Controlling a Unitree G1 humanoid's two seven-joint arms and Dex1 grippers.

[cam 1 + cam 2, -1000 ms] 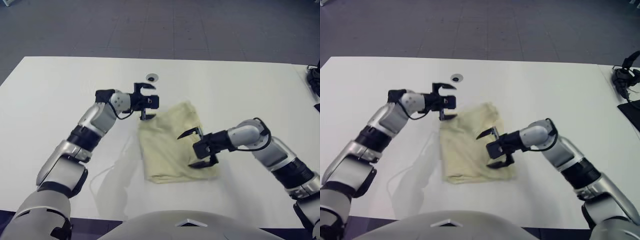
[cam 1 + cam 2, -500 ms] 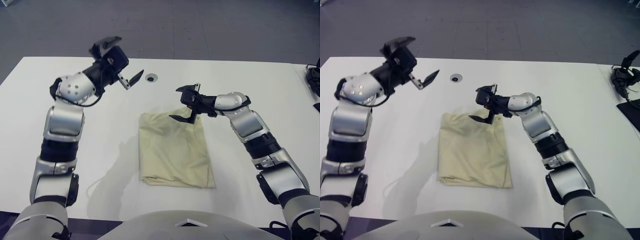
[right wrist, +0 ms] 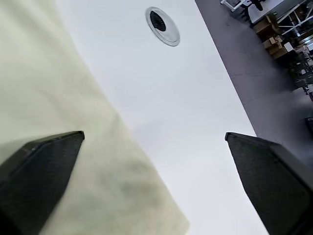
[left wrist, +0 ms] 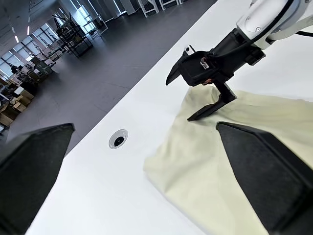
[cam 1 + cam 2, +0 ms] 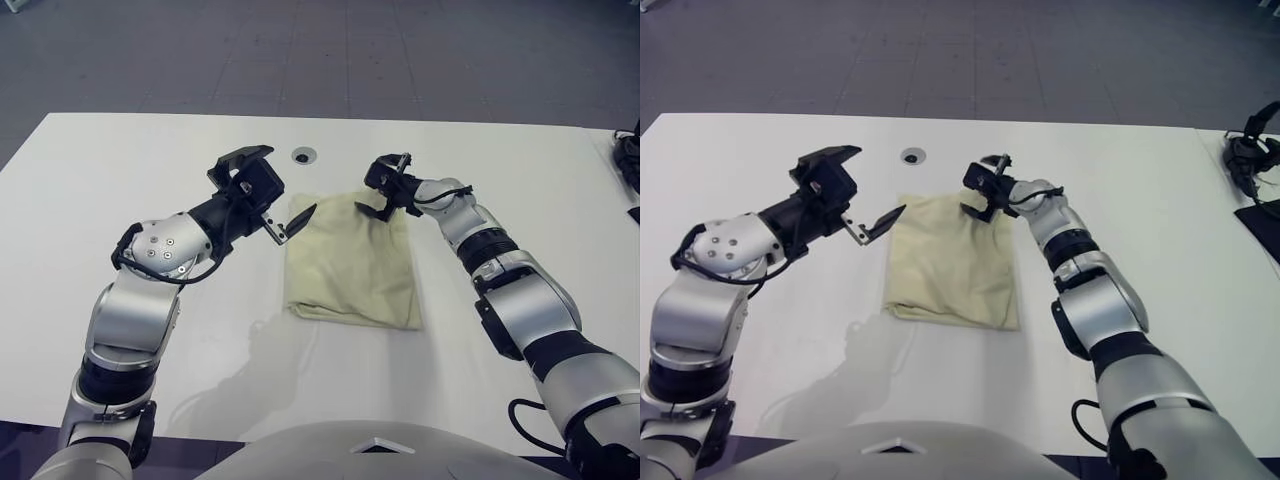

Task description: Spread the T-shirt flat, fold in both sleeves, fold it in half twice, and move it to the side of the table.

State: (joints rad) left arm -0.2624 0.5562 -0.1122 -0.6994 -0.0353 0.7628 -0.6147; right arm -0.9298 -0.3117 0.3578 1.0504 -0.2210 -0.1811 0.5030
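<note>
The pale yellow T-shirt (image 5: 355, 262) lies folded into a compact rectangle on the middle of the white table (image 5: 120, 180). My left gripper (image 5: 275, 190) hovers open just off the shirt's far left corner, its lower fingertip (image 5: 305, 213) near the cloth edge. Over the far right corner, my right gripper (image 5: 385, 188) stands open with one finger resting on the fabric; it also appears in the left wrist view as the right gripper (image 4: 208, 83). In the right wrist view the shirt (image 3: 54, 98) lies under spread fingers (image 3: 34, 171).
A round cable grommet (image 5: 303, 155) sits in the table just beyond the shirt. Black cables (image 5: 630, 150) lie at the table's right edge. White tabletop stretches left and right of the shirt, with grey floor beyond the far edge.
The left gripper rose near the shirt's far left corner. The right gripper moved farther out, and the shirt now lies farther from me.
</note>
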